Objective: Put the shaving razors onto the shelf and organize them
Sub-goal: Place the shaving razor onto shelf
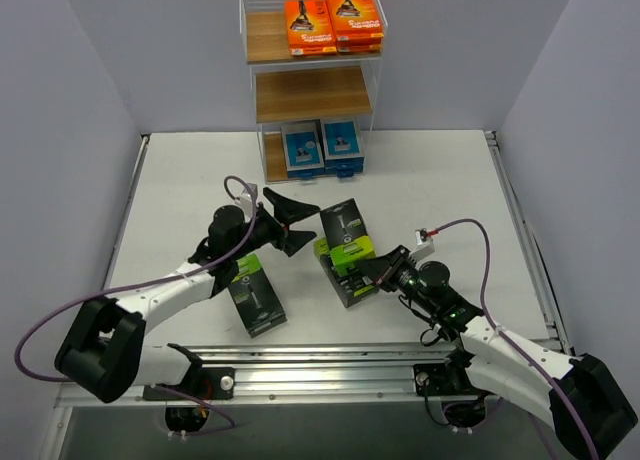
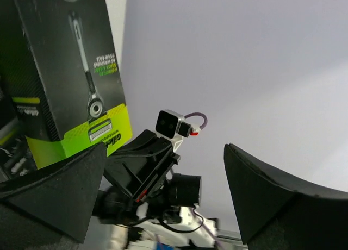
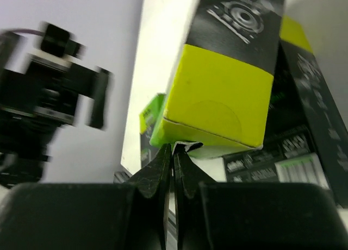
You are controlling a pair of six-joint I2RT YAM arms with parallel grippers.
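We find the left gripper [image 1: 298,225] spread wide and holding nothing, above the table [image 1: 450,180] between the lone black-and-lime pack [image 1: 256,298] and the central cluster [image 1: 350,252]. The right gripper [image 3: 174,151] is closed, its tips against the lime end of a cluster pack; we cannot tell whether a flap is pinched.

Recommendation: the open claw should straddle 1 pack across its narrow sides, lift it free of its neighbours, and lay it flat on the middle board of the shelf [image 1: 312,93], which carries none.

Count: 2 orange stacks [image 1: 308,28] on the top tier, 2 blue-and-white stacks [image 1: 302,145] on the bottom tier, and at least 3 black-and-lime packs on the table.
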